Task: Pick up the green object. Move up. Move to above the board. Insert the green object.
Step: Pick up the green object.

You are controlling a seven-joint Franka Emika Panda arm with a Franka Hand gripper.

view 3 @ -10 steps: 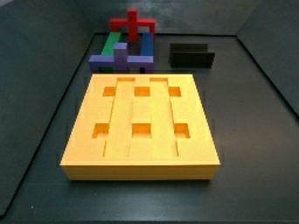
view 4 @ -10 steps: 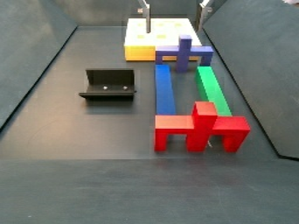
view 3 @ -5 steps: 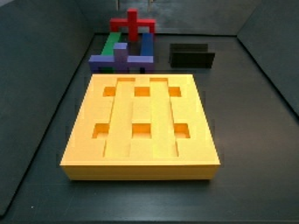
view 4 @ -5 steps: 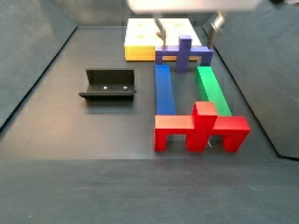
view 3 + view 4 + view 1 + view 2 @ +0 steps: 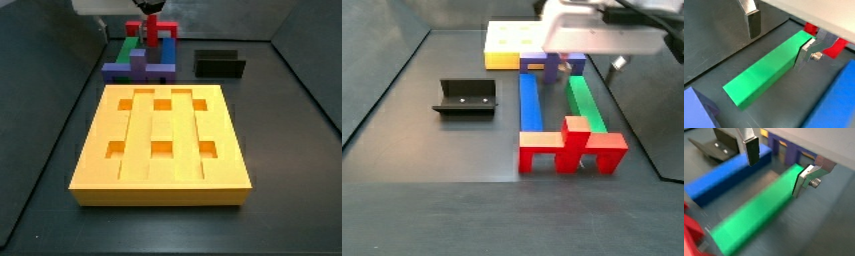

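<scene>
Your gripper [image 5: 779, 37] hangs over the green object [image 5: 767, 67] with its jaws spread wide, one silver finger [image 5: 753, 22] off to one side of the bar, the other finger [image 5: 806, 51] right at its opposite edge; nothing is held between them. In a wrist view the green object [image 5: 761, 213] lies flat on the dark floor beside the blue bar [image 5: 727, 175], with the fixture [image 5: 717, 145] beyond. In a side view the green object [image 5: 585, 102] runs between the board [image 5: 521, 42] and the red cross-shaped piece [image 5: 572, 147]. The board [image 5: 163, 142] sits clear of it all.
</scene>
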